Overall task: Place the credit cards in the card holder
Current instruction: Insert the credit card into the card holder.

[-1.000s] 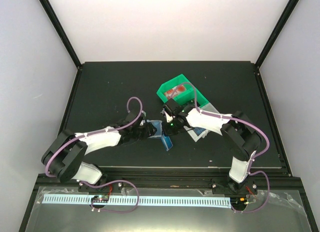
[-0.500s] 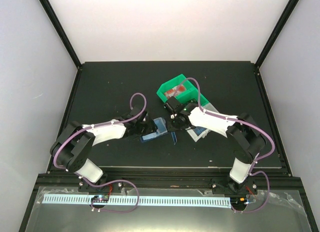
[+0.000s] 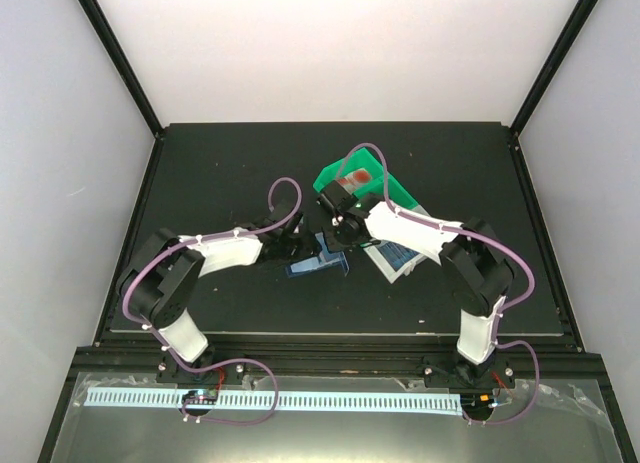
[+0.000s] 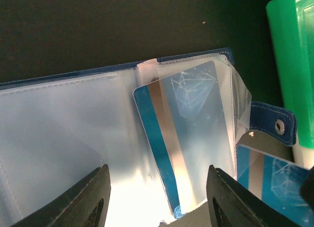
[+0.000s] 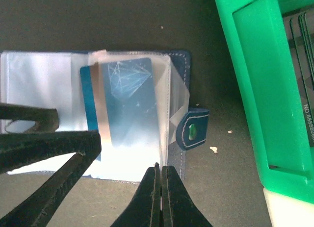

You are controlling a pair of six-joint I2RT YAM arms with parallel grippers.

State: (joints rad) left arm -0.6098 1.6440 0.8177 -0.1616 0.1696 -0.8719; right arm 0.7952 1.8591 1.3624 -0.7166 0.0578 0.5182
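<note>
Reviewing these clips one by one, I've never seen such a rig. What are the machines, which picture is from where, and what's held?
Two robot arms are bolted to a black table. The overhead picture shows both; the other two come from cameras on their wrists. An open card holder lies between them, a blue card partly inside a clear sleeve. The left gripper is open over it, holding nothing. The right gripper is shut at the sleeve's edge; whether it pinches it is unclear. A green bin stands beside.

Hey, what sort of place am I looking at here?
Probably a robotics lab test cell: a left arm and right arm mounted at a black table, boxed in by plain white walls.
</note>
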